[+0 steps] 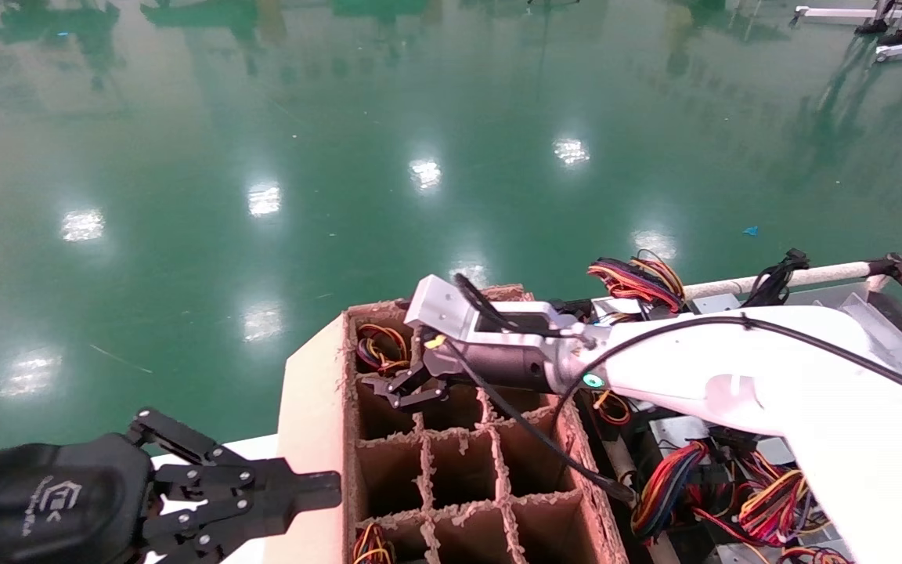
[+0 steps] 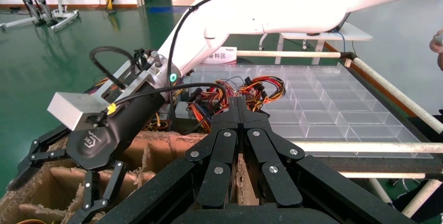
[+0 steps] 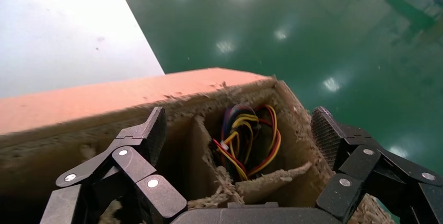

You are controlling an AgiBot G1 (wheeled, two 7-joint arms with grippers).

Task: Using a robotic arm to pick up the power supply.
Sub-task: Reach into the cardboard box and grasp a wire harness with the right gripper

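The right gripper (image 1: pixel 408 385), fingers spread apart, hangs over the far-left cell of the divided box (image 1: pixel 318 407), where only the power supply's wires (image 3: pixel 249 140) show, its body hidden; the left gripper (image 1: pixel 318 486), fingers together, sits beside the box.

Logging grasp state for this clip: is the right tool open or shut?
Open. The right tool hangs over the cardboard box, its fingers spread wide, nothing between them.
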